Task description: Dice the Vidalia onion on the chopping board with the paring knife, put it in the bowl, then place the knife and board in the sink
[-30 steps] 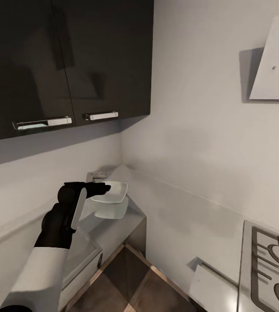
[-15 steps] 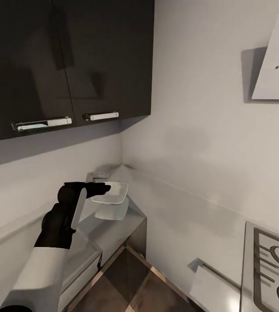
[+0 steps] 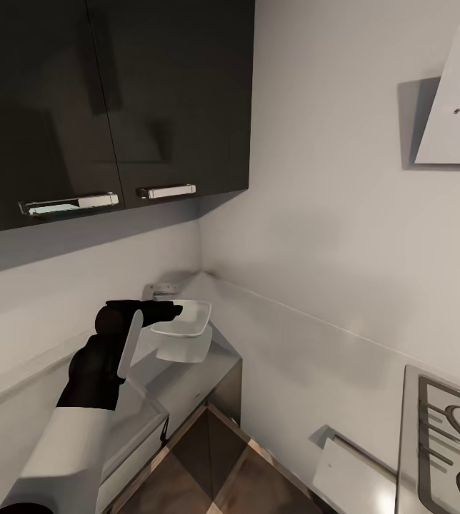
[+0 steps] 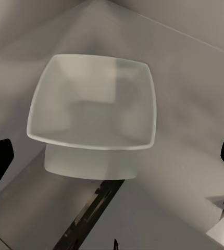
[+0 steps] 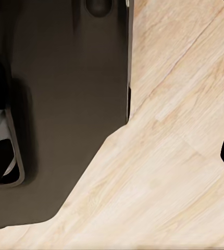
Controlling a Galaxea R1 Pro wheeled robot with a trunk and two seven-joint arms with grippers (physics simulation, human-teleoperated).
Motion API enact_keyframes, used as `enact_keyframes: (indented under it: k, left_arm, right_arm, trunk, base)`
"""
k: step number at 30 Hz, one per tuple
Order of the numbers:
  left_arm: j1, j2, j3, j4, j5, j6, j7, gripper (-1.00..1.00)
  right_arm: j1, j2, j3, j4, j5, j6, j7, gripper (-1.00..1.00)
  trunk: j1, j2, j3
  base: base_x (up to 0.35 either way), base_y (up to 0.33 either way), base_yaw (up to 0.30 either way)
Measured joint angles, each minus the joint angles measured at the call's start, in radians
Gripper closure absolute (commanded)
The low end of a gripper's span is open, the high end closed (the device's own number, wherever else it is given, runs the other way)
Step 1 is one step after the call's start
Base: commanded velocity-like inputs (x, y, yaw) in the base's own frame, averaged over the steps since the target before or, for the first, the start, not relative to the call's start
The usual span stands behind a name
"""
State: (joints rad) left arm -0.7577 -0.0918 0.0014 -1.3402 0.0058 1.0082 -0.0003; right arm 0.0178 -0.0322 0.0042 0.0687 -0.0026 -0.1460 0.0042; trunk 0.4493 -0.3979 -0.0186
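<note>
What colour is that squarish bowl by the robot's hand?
White; the bowl shows best in the left wrist view.

White squarish bowl (image 3: pixel 183 319) (image 4: pixel 94 107), upright, empty, on glossy grey countertop (image 3: pixel 191 375) at wall corner, lower-left of centre.

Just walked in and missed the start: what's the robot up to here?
The robot faces a kitchen corner with its left arm stretched out, the left gripper open and poised at the near rim of the white bowl on the countertop. The bowl looks empty. The right gripper is open, pointing down at the wooden floor beside the robot's dark base. A stove sits at the right.
</note>
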Motion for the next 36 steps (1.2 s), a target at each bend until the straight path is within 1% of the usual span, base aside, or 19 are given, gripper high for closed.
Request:
enact_keyframes:
  k: [9, 18, 24, 32, 36]
  left_arm:
    - [0.001, 0.000, 0.000, 0.000, 0.000, 0.000, 0.000, -1.00]
    - [0.001, 0.000, 0.000, 0.008, 0.000, 0.000, -0.001, -1.00]
    - [0.001, 0.000, 0.000, 0.017, 0.000, -0.001, -0.001, -1.00]
    - [0.001, 0.000, 0.004, 0.087, 0.000, -0.007, -0.002, -1.00]
    - [0.001, 0.001, 0.005, 0.105, 0.000, -0.013, -0.001, -1.00]
  right_arm:
    - [0.004, 0.000, 0.000, 0.001, 0.000, -0.001, -0.001, -1.00]
    - [0.005, 0.000, 0.000, 0.001, 0.000, 0.000, -0.001, -1.00]
    - [0.005, 0.000, 0.000, 0.001, 0.000, -0.001, 0.000, -1.00]
    - [0.005, 0.000, 0.000, 0.001, 0.000, -0.001, 0.000, -1.00]
    - [0.005, 0.000, 0.000, 0.001, 0.000, -0.001, 0.000, -1.00]
  trunk:
    - [0.000, 0.000, 0.000]
    - [0.000, 0.000, 0.000]
    - [0.000, 0.000, 0.000]
    - [0.000, 0.000, 0.000]
    - [0.000, 0.000, 0.000]
  base:
    - [0.003, 0.000, 0.000]
    - [0.191, 0.000, 0.000]
    - [0.041, 0.000, 0.000]
    - [0.004, 0.000, 0.000]
    - [0.000, 0.000, 0.000]
